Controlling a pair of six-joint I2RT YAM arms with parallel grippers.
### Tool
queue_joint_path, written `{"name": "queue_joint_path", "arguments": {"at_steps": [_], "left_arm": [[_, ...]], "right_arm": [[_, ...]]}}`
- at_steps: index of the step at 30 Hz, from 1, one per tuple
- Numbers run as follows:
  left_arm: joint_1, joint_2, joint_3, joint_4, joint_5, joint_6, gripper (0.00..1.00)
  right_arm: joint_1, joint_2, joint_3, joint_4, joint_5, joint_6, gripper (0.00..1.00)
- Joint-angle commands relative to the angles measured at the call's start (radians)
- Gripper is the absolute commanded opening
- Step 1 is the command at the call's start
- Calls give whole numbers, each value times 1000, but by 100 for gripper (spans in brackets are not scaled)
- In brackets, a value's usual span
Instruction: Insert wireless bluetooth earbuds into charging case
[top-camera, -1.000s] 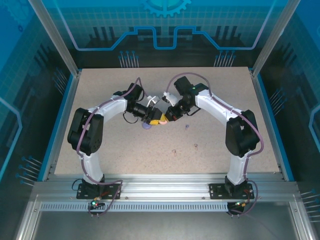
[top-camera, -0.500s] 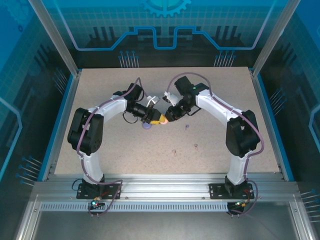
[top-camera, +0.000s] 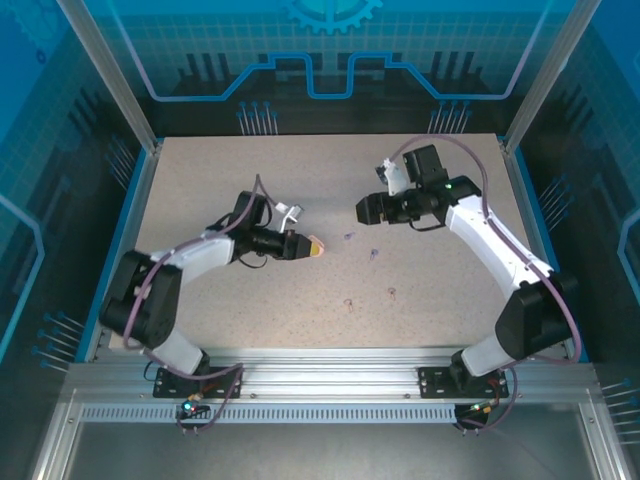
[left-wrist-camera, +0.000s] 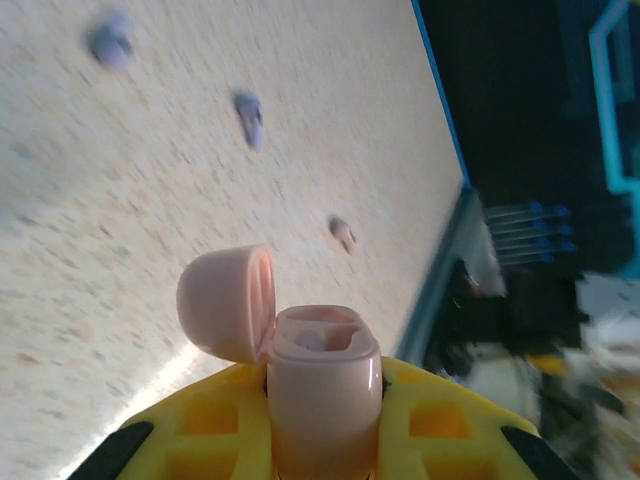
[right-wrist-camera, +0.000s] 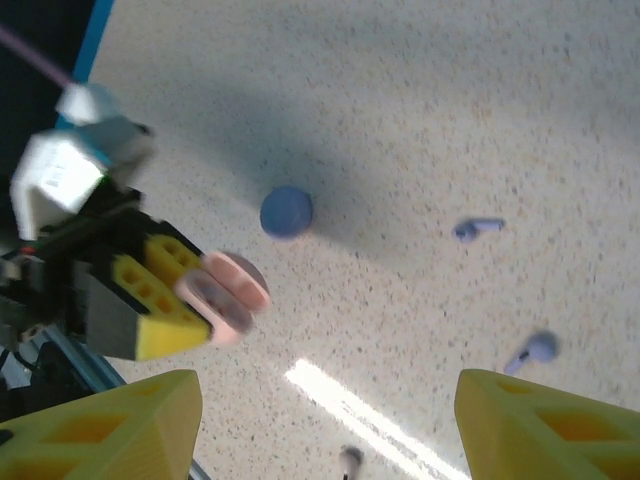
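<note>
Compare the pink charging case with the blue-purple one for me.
The pink case is clamped in the left gripper, off the table; the blue-purple case lies on the table, untouched. The pink case's lid is flipped open; the blue-purple case shows a plain round top, seemingly shut. Both are small and rounded.

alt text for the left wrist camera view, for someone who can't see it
A small pink charging case, lid flipped open to the left, is clamped in the left gripper at the bottom of the frame. Beyond it on the speckled table lie a purple earbud, a pink earbud and a blurred purple blob.
</note>
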Motion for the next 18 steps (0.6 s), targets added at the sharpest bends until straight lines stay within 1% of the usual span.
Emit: {"name": "queue_joint_path", "arguments": {"at_steps": [1,3,5,8,9,12,15,18], "left_arm": [[-1,-113,-139,421,-281,-78,0],[-19,-171,-224,528,-385,-40,0],[-54,-224,-290,620,-472,30,0],[-137,-290,-332,650,-601,168,0],[-160,-303,-341,654,-644,195,0],[-175,-319,-380,728,-726,179,0],[-175,-321,-434,854,-789,146,0],[-175,-326,-457,924,-834,131,0]], "right_arm": [[44,-42,-95,-27,100,79,68],[92,-55,-143,-47,155,94,67],[153,-53,-180,-63,209,111,67],[259,-21,-213,-86,307,145,66],[295,-8,-223,-88,335,155,65],[379,28,-246,-81,396,187,65],[426,81,-252,-78,425,211,62],[465,136,-240,-71,446,216,60]]}}
